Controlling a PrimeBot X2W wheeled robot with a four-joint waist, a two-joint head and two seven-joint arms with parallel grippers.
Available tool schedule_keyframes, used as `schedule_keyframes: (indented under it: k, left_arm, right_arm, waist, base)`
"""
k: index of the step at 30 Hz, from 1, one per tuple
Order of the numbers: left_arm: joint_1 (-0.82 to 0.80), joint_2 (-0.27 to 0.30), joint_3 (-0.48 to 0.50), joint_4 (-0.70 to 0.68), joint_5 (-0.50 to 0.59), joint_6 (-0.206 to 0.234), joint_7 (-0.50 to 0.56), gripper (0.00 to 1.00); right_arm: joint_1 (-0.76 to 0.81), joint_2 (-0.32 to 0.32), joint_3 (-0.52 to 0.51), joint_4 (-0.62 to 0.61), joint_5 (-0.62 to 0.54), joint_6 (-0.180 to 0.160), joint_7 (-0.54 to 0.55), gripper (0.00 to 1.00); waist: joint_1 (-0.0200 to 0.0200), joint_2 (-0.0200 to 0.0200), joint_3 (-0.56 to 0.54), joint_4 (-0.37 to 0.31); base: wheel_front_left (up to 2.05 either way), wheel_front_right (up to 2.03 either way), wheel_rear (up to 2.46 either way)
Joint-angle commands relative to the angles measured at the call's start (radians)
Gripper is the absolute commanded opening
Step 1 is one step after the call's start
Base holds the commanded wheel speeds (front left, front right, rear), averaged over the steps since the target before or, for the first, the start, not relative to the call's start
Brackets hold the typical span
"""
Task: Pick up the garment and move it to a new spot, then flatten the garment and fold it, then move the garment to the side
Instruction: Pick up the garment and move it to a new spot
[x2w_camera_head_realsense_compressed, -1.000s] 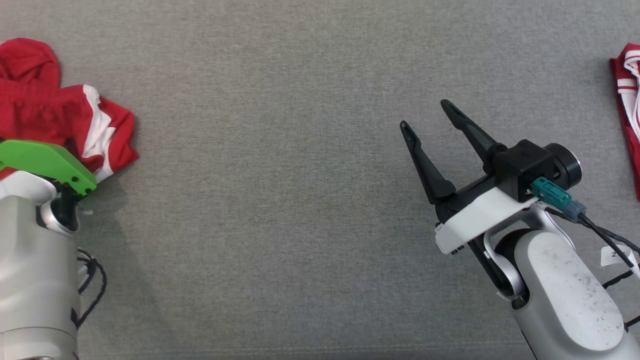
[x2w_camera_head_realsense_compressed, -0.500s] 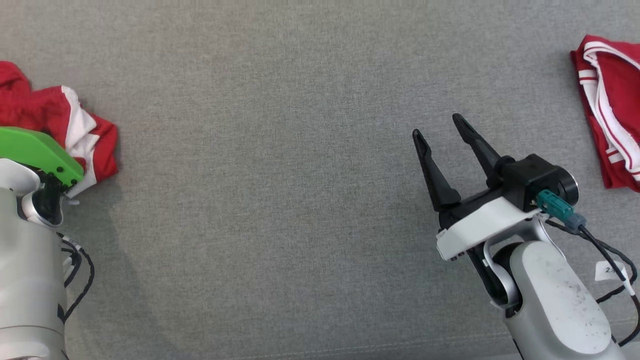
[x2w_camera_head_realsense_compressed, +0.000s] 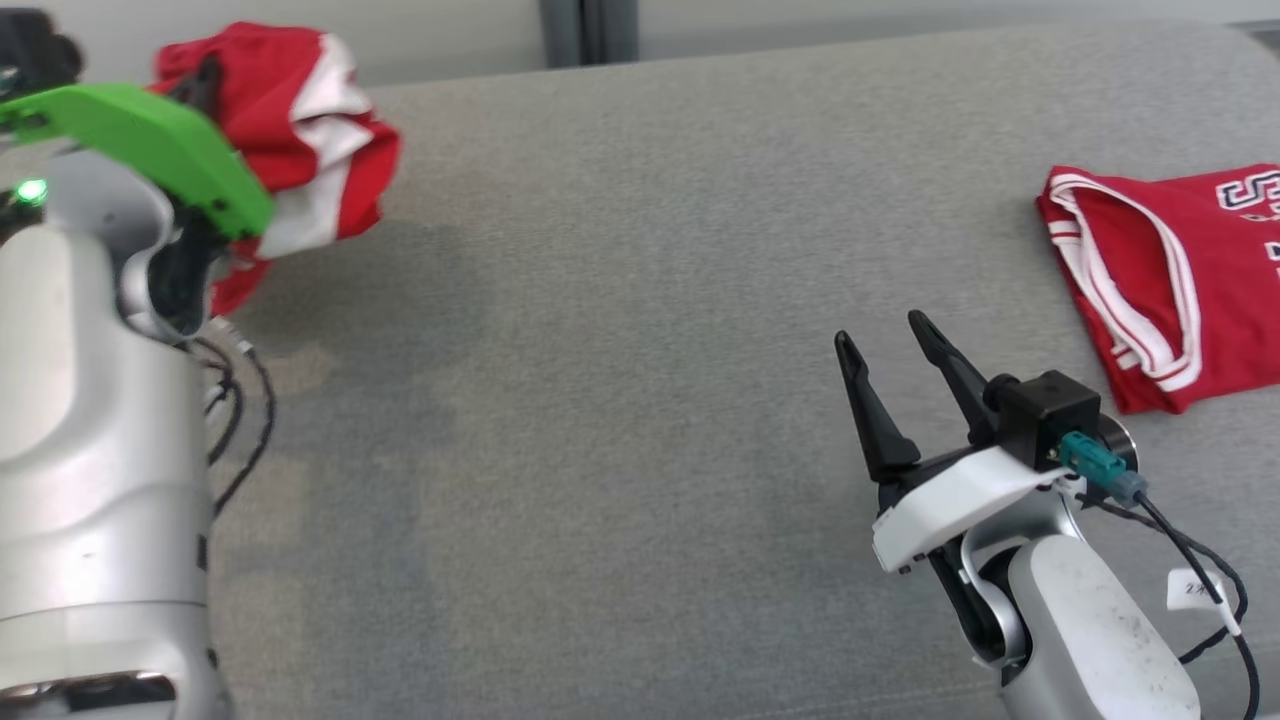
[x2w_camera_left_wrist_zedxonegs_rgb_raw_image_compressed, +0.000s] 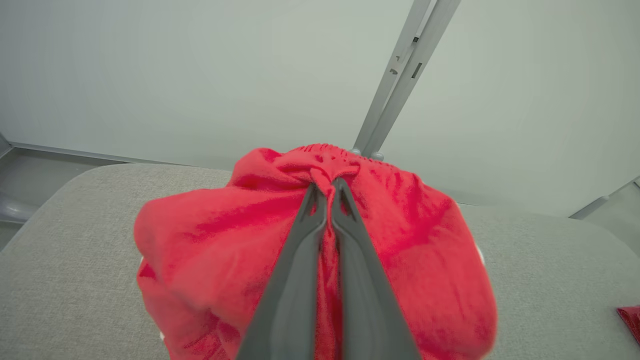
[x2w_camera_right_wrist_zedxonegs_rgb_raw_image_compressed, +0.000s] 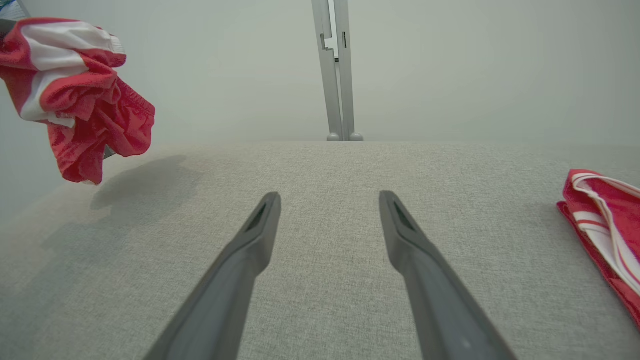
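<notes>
The grey padded worktop (x2w_camera_head_realsense_compressed: 640, 300) is bare across its middle, which I judge to be the spot to aim for. The crumpled red-and-white garment (x2w_camera_head_realsense_compressed: 310, 140) hangs over the far left corner, clear of the surface and bunched because only one fold carries it. A folded red jersey (x2w_camera_head_realsense_compressed: 1160, 280) lies at the right edge, well apart. My left jaws are pressed together, pinching that fold. My right jaws stand spread and empty, free to help flatten.
</notes>
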Motion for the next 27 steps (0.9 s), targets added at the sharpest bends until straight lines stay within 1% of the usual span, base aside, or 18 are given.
schedule_keyframes:
  k: [1, 7, 12, 14, 18, 21, 23, 24, 25, 26, 27]
  left_arm:
    - [0.008, -0.022, -0.018, -0.036, -0.01, -0.006, 0.011, 0.0]
    - [0.058, -0.092, -0.106, -0.158, -0.059, -0.014, 0.057, 0.0]
    - [0.124, -0.114, -0.184, -0.2, -0.122, -0.012, 0.046, 0.0]
    - [0.157, -0.115, -0.227, -0.2, -0.173, -0.002, 0.027, 0.0]
    - [0.215, -0.115, -0.342, -0.157, -0.232, 0.041, -0.026, 0.0]
    - [0.238, -0.114, -0.395, -0.105, -0.262, 0.066, -0.06, 0.0]
    - [0.247, -0.114, -0.42, -0.061, -0.262, 0.079, -0.086, 0.0]
    - [0.249, -0.114, -0.431, -0.039, -0.257, 0.083, -0.105, 0.31]
    - [0.25, -0.115, -0.441, -0.022, -0.249, 0.081, -0.119, 0.77]
    - [0.254, -0.115, -0.446, -0.003, -0.252, 0.08, -0.139, 1.0]
    - [0.254, -0.115, -0.451, 0.01, -0.254, 0.078, -0.154, 1.0]
  right_arm:
    - [0.015, 0.001, 0.0, 0.0, 0.004, -0.001, -0.001, 1.0]
    - [0.017, 0.006, 0.011, -0.012, 0.006, -0.001, 0.007, 1.0]
    - [0.022, 0.012, 0.01, -0.014, 0.015, -0.001, 0.004, 1.0]
    - [0.026, 0.017, 0.009, -0.012, 0.016, -0.001, 0.002, 1.0]
    - [0.024, 0.026, 0.013, -0.007, 0.024, -0.001, -0.008, 1.0]
    - [0.016, 0.032, 0.01, 0.0, 0.029, -0.001, -0.015, 1.0]
    - [0.011, 0.034, 0.004, 0.003, 0.029, -0.001, -0.02, 1.0]
    - [0.01, 0.035, -0.002, 0.005, 0.028, -0.001, -0.023, 1.0]
    - [0.01, 0.035, -0.007, 0.006, 0.025, -0.001, -0.023, 1.0]
    - [0.009, 0.036, -0.011, 0.007, 0.021, -0.001, -0.024, 1.0]
    - [0.01, 0.036, -0.017, 0.007, 0.017, -0.001, -0.024, 1.0]
  waist:
    - [0.0, 0.0, -0.06, -0.077]
    - [0.0, 0.0, -0.067, -0.185]
    - [0.0, 0.0, -0.051, -0.262]
    - [0.0, 0.0, -0.04, -0.287]
    - [0.0, 0.0, -0.016, -0.323]
    - [0.0, 0.0, -0.002, -0.331]
    - [0.0, 0.0, 0.003, -0.329]
    - [0.0, 0.0, 0.005, -0.325]
    - [0.0, 0.0, 0.005, -0.318]
    - [0.0, 0.0, 0.004, -0.31]
    - [0.0, 0.0, 0.002, -0.3]
  base:
    - [0.0, 0.0, 0.0]
    - [0.0, 0.0, 0.0]
    - [0.0, 0.0, 0.0]
    - [0.0, 0.0, 0.0]
    - [0.0, 0.0, 0.0]
    - [0.0, 0.0, 0.0]
    - [0.0, 0.0, 0.0]
    - [0.0, 0.0, 0.0]
    - [0.0, 0.0, 0.0]
    - [0.0, 0.0, 0.0]
    - [0.0, 0.0, 0.0]
